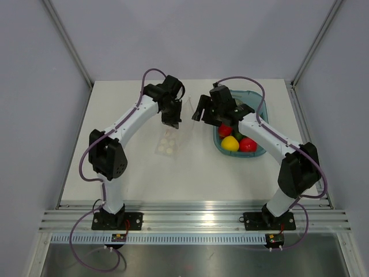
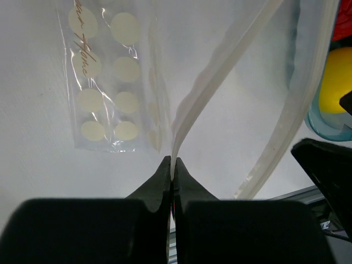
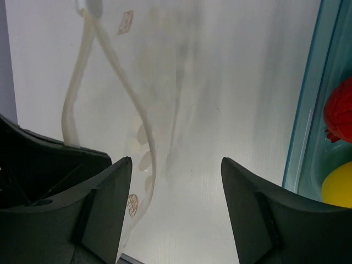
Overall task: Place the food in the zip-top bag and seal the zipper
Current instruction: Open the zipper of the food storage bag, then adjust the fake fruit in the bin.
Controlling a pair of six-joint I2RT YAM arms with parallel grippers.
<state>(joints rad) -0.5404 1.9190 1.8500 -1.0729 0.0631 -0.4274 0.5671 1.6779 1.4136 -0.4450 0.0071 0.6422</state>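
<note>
Food (image 1: 233, 142) sits in the blue tray (image 1: 262, 124) just right of my right gripper (image 3: 176, 181), whose fingers stand apart and empty, so that arm is nearer for the pick. My left gripper (image 2: 173, 165) is pinched closed on one lip of the zipper (image 2: 220, 71), holding up the mouth of the zip-top bag (image 1: 169, 143). Its long axis runs from those fingers toward the arm bases, the other lip apart on the tray side.
</note>
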